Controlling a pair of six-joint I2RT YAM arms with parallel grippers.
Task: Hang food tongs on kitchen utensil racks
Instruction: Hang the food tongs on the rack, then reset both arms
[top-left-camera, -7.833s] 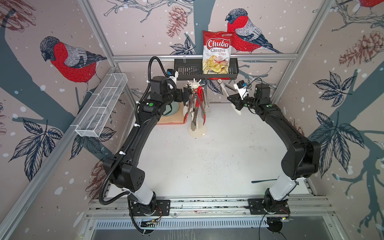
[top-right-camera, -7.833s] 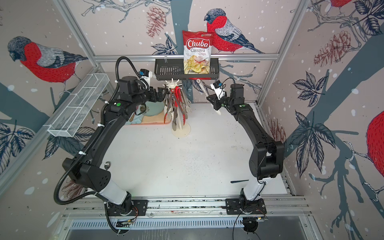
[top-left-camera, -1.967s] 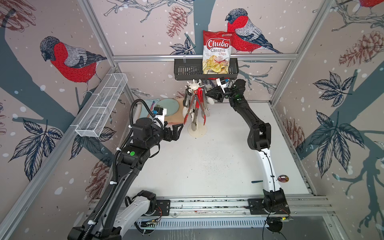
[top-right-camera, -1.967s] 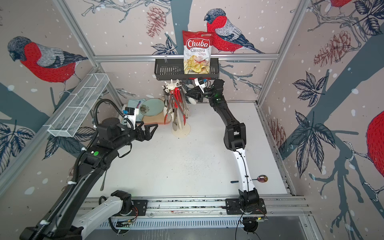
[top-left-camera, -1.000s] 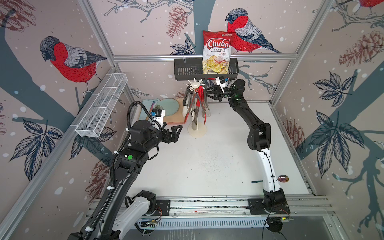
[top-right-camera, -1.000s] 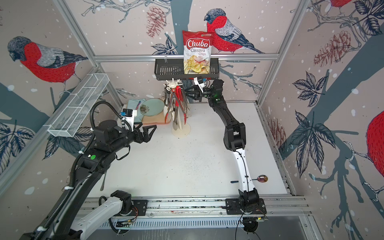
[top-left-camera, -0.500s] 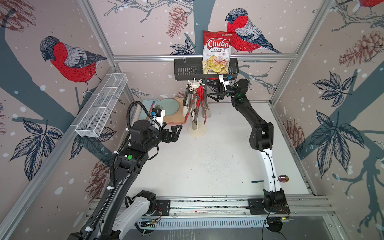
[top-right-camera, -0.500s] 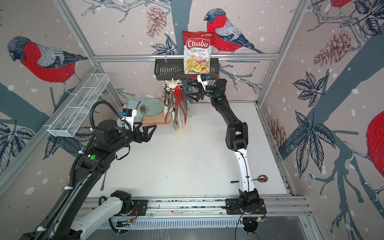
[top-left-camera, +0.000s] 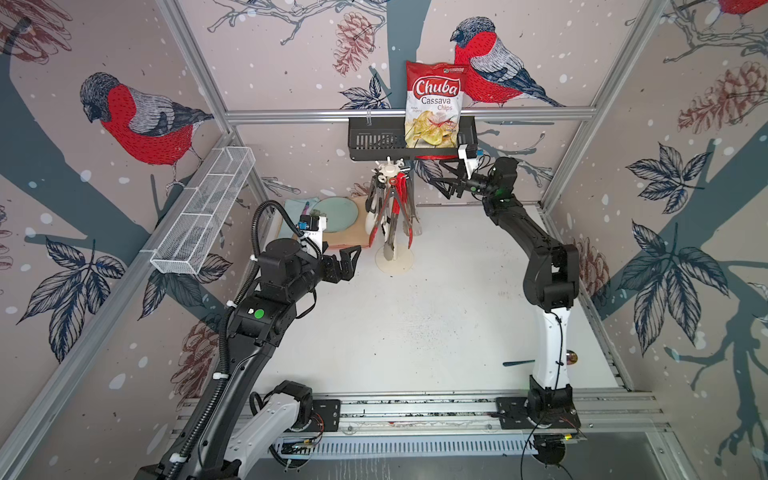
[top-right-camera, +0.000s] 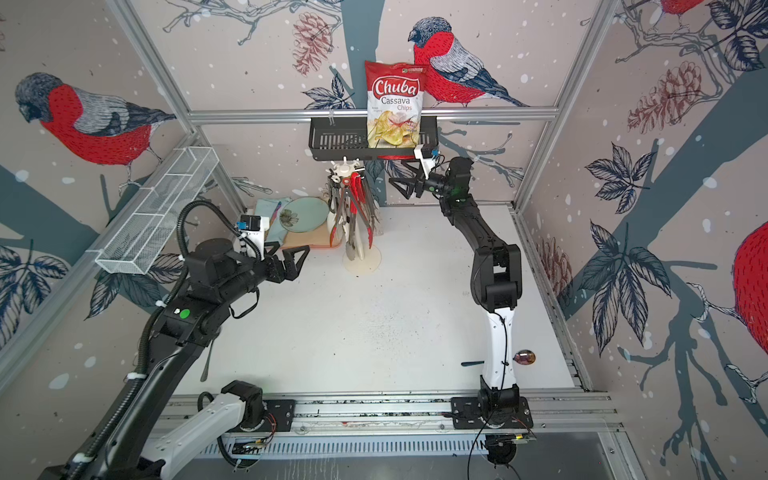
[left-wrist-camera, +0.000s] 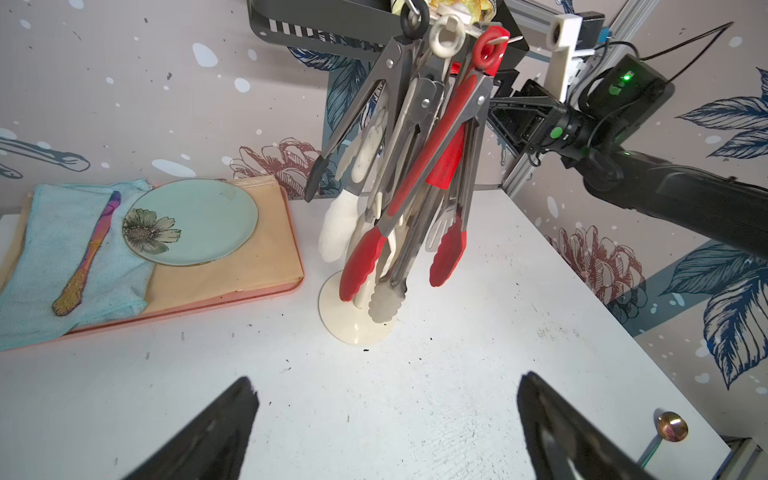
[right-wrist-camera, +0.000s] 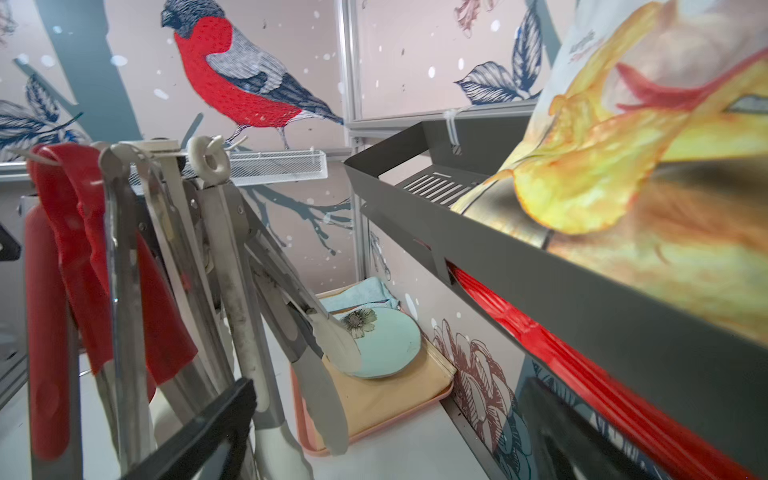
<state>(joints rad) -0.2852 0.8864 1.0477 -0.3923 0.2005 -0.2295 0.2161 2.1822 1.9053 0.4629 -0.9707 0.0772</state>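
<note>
The kitchen utensil rack (top-left-camera: 395, 264) is a cream pole on a disc base at the back of the table, also in the other top view (top-right-camera: 362, 259). Several food tongs (top-left-camera: 392, 216) hang from its star head (top-right-camera: 345, 168), with red, white, black and bare steel tips (left-wrist-camera: 415, 166). My right gripper (top-left-camera: 441, 179) is open and empty, level with the rack's head and a little to its right (top-right-camera: 401, 180); its wrist view shows the hanging tongs (right-wrist-camera: 124, 270) beside its spread fingers (right-wrist-camera: 388, 386). My left gripper (top-left-camera: 351, 262) is open and empty above the table, left of the rack's base (left-wrist-camera: 353, 328).
A black slotted basket (top-left-camera: 374, 141) with a chips bag (top-left-camera: 434, 108) hangs just above the rack and the right gripper. A pink tray (left-wrist-camera: 249, 286) with a plate and cloth lies at the back left. A white mesh shelf (top-left-camera: 203, 216) lines the left wall. A spoon (top-left-camera: 571, 357) lies front right.
My right gripper has opened and drawn back to the right, away from the rack's head. The tongs stay hanging on the rack. The left arm has moved back from the rack.
</note>
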